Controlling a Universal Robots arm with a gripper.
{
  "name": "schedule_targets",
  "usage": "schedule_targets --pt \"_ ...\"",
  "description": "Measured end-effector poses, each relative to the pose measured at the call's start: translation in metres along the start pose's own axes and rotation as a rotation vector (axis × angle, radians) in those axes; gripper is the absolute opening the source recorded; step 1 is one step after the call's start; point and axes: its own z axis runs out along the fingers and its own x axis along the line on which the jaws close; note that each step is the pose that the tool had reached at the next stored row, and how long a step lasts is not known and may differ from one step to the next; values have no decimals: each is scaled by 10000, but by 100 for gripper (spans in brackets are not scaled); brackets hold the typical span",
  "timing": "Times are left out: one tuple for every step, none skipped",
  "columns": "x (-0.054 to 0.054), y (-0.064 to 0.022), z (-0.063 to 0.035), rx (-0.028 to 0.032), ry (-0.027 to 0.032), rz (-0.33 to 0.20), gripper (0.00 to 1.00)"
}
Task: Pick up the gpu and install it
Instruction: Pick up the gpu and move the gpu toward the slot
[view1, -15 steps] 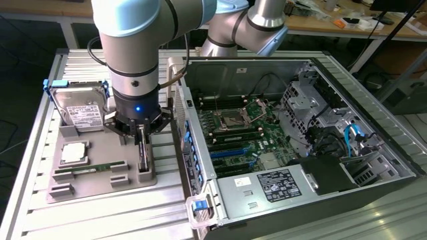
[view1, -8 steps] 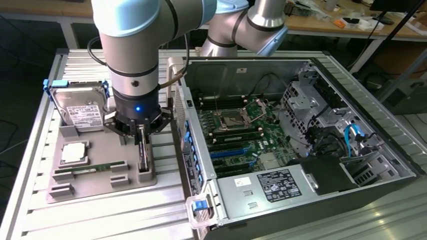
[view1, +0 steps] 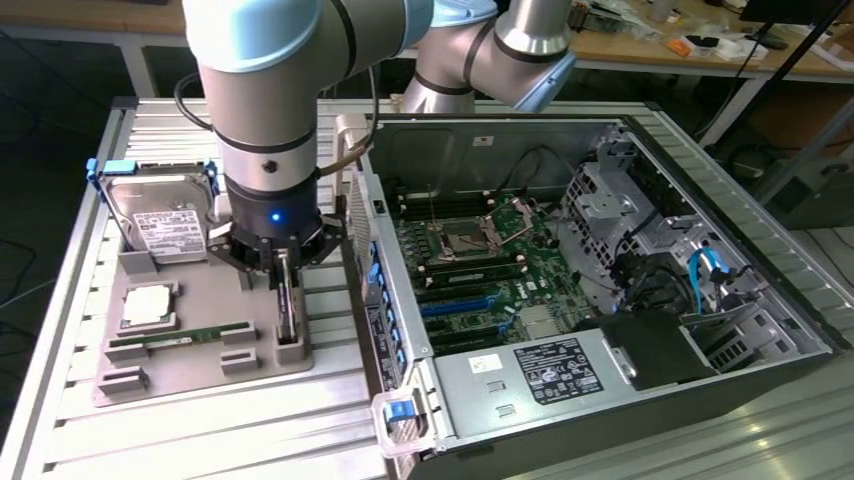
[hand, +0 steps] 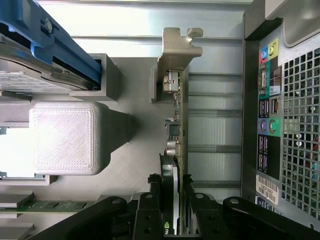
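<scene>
The gripper (view1: 276, 272) hangs in a narrow lane. The case wall (view1: 363, 250) stands just beside it on the exterior view's right, and the hard drive (view1: 163, 225) and a raised holder block (hand: 62, 140) stand near on the other side. The tabletop (view1: 200, 430) in front lies open. Inside the case, room opens over the motherboard (view1: 487, 265), hemmed by the drive cage (view1: 607, 200) and the power supply (view1: 534, 370).

The gripper (view1: 282, 272) is low over the grey holder tray (view1: 200, 375) on the slatted worktop (view1: 200, 440). Its fingers straddle the top edge of the gpu (view1: 286, 318), which stands on edge in its slot. A hard drive (view1: 166, 225) and a memory stick (view1: 180, 340) also rest on the tray. The open computer case (view1: 454, 150) lies at the exterior view's right.
</scene>
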Motion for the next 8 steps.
schedule_targets --pt "0 1 -19 -4 -3 0 27" --pt "-1 2 -38 -7 -7 0 27" --pt "-1 3 -58 -7 -10 1 27" --pt "-1 4 -73 -7 -10 1 27" --pt "-1 5 -88 -7 -12 0 27" --pt "-1 5 -101 -6 -13 0 27" --pt "-1 6 -120 -6 -16 -1 27" --pt "-2 7 -132 -6 -19 -1 27"
